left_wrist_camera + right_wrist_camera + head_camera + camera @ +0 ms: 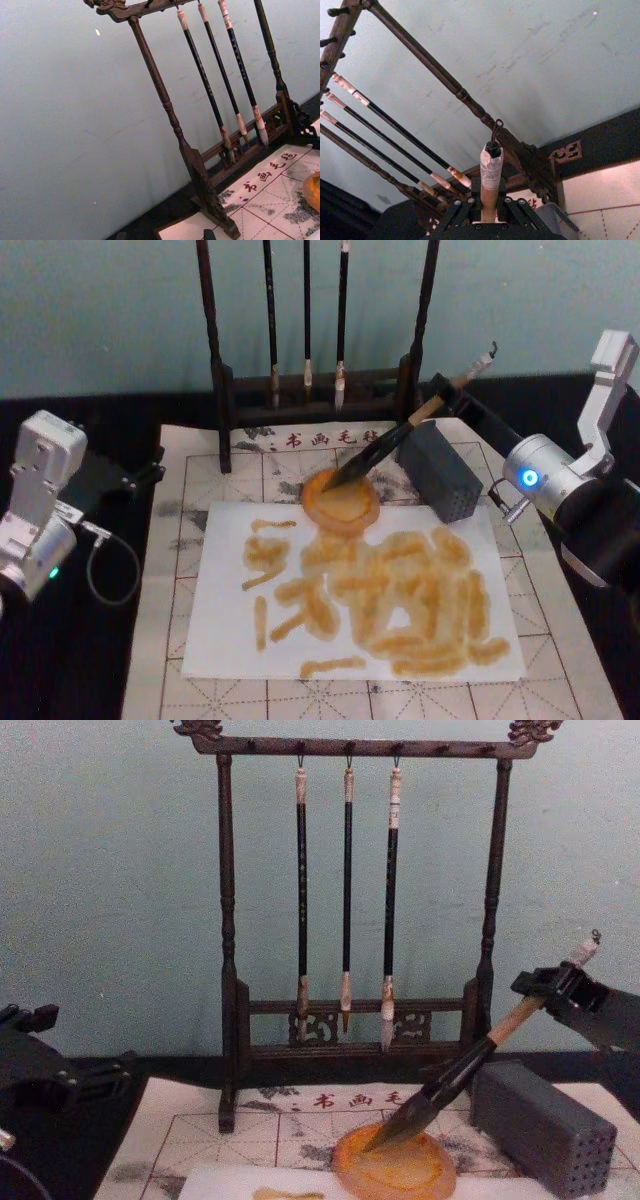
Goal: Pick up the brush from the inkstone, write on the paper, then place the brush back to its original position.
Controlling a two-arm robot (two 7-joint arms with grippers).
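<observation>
Above the inkstone [350, 512], the right claw [455, 390] squeezes the brush [395, 440], tip dipped in it, and the left claw [140, 477] sits aside.

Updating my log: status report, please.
Right pincer shut on brush, tip on inkstone. Left pincer parked left of mat. Grey block close beside brush.

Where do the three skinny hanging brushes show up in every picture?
Head view: the thin brushes hang at top middle.
Chest view: thin brushes dead centre, upright.
Left wrist view: thin brushes upper right, slanting.
Right wrist view: thin brushes at left, slanting.
Shared landmark: the dark wooden rack holding them.
</observation>
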